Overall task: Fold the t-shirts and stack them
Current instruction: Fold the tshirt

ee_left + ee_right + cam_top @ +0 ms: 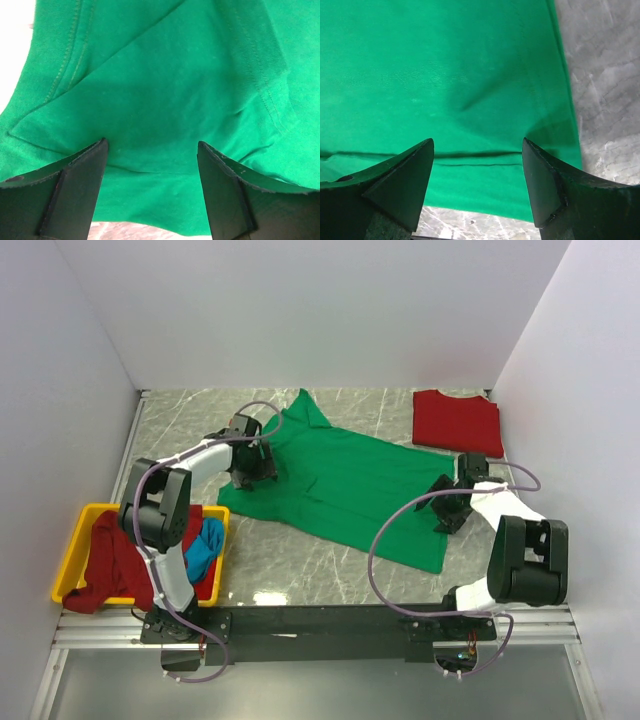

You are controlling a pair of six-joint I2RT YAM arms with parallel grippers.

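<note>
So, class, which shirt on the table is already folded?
The red cloth t-shirt at the far right: it is a compact folded rectangle. The bright green cloth t-shirt lies spread out wide.

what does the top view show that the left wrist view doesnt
Top only: the whole green shirt spread out, a folded red shirt far right, the yellow bin holding red cloth and blue cloth, and the right claw at the green shirt's right edge. Left wrist only: close up, a stitched seam and a fold crease in the cloth, with the fingers spread apart and nothing between them. Both: the green shirt and the left claw over it.
</note>
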